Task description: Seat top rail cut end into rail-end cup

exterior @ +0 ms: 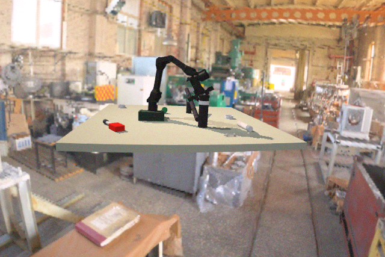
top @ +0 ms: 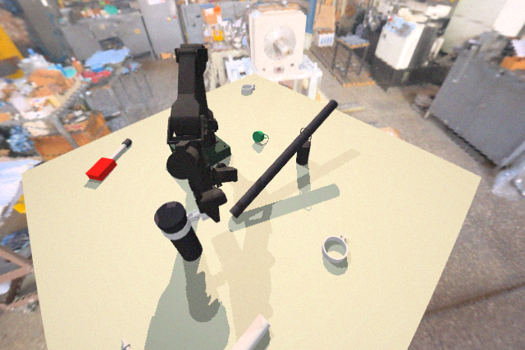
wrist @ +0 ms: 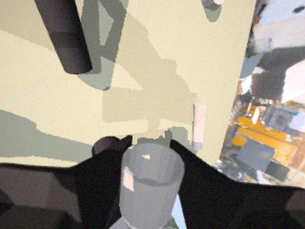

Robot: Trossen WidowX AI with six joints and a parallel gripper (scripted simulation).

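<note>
The big black post (top: 189, 248) (exterior: 203, 120) stands upright. Its grey brace band (top: 177, 231) (exterior: 203, 103) sits high, just under the post cap (top: 171, 212). My gripper (wrist: 151, 141) is shut on the grey rail-end cup (wrist: 152, 191), with a finger on either side of it; in the top view the fingers hide most of the cup. The dark rail (top: 271, 170) (exterior: 193, 106) (wrist: 67, 43) slants through the loop cap at the small post (top: 303, 155) (exterior: 188, 108). Its low end is apart from the cup and the fingers.
A grey ring clamp (top: 335, 260) (exterior: 229, 117) and a pale cylinder (top: 250, 335) (exterior: 244, 126) (wrist: 199, 121) lie on the table. A red block (top: 102, 169) (exterior: 116, 127) with a handle and a green cap (top: 257, 136) (exterior: 163, 110) lie near the arm's base. Another grey clamp (top: 247, 89) (exterior: 121, 106) lies farther off.
</note>
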